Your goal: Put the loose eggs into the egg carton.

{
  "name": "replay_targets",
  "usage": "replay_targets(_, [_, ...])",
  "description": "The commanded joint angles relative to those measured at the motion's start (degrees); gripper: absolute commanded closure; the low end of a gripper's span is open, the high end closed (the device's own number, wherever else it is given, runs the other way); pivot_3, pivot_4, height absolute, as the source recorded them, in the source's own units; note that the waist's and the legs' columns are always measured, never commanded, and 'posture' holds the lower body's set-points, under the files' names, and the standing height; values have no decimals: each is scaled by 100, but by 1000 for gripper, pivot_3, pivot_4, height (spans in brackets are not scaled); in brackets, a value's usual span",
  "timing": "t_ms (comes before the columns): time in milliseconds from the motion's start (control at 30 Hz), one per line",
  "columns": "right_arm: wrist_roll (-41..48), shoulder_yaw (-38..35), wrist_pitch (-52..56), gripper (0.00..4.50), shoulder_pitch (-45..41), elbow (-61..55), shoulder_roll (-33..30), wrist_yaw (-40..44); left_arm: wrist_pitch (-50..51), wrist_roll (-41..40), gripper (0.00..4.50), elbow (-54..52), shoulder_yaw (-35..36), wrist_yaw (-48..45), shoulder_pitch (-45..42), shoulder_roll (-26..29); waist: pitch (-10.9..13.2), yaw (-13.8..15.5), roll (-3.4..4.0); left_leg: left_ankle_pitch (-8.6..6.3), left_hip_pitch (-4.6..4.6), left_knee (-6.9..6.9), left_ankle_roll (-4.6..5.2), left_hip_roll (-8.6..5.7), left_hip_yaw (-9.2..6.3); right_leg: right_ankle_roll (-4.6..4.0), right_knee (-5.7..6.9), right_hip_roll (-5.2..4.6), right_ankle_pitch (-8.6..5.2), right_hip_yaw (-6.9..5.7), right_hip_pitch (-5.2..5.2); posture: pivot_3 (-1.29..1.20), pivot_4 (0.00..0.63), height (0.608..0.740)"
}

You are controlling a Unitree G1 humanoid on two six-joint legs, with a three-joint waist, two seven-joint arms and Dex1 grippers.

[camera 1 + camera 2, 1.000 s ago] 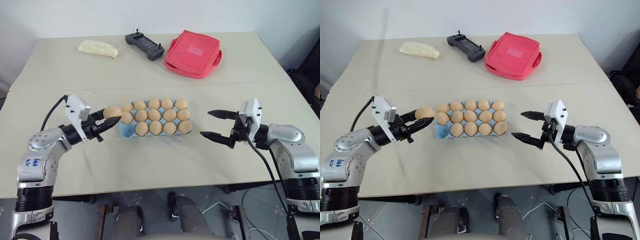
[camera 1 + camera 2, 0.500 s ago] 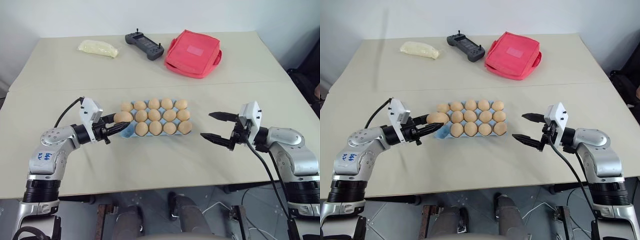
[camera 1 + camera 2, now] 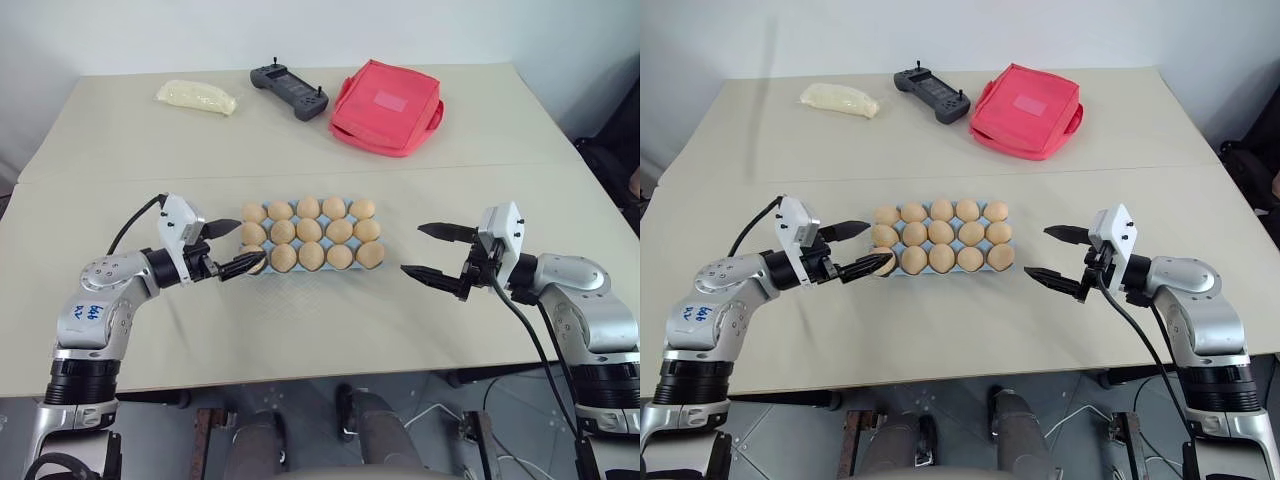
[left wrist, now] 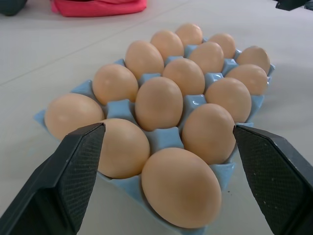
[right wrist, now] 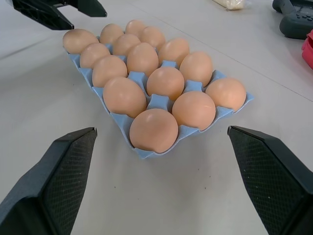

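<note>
Your left gripper [image 3: 232, 247] stands with its jaws spread wide and nothing between them, right at the left end of the egg carton [image 3: 262, 268]. In the left wrist view the nearest egg [image 4: 181, 187] sits in its cup in the gap between the two black fingers [image 4: 80, 161], touching neither. Your right gripper [image 3: 432, 250] is also spread wide and empty, level with the carton but well apart from its right end.

The carton lies on the table [image 3: 320, 330], midway between your two arms. Count the eggs [image 3: 309, 232]: three rows of five, fifteen in all, every cup filled. I see no egg lying loose on the table.

At the far side you have one pale yellow bag [image 3: 196, 96], one dark handheld controller [image 3: 289, 92] and one red pouch [image 3: 387, 107]. The pouch bears a lighter patch whose writing, if any, cannot be read. A blue scribble on your left arm is too small to make out.
</note>
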Motion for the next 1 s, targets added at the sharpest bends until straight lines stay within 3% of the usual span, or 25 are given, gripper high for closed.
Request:
replay_targets(33, [106,-199,-60,0,-50,-127,-87,4,21,-178,59,-261,368,108,-86,81,0,0,0,0,1,0,0,0,0,0,0,0,0,0,0,0,150,740])
replay_targets(267, [67,-180,-127,0,-132,-2,-93,40,-643,-112,59,11,670,-189,343,132,0,0,0,0,0,-2,0,1,1,0,-2,0,0,-2,-2,0,150,740])
replay_targets(633, [66,-180,-148,0,-96,-11,-90,44,-869,-247,59,-33,1053,-470,867,350,0,-3,0,-1,-1,-6,-1,3,0,-2,-6,0,-1,-4,-3,0,150,740])
replay_targets(1000, [66,-206,-182,0,-95,-3,-67,18,-1094,-241,59,129,1064,-486,674,265,0,-1,1,-2,-4,-7,0,3,-1,-5,-14,-1,-3,-6,-2,0,150,740])
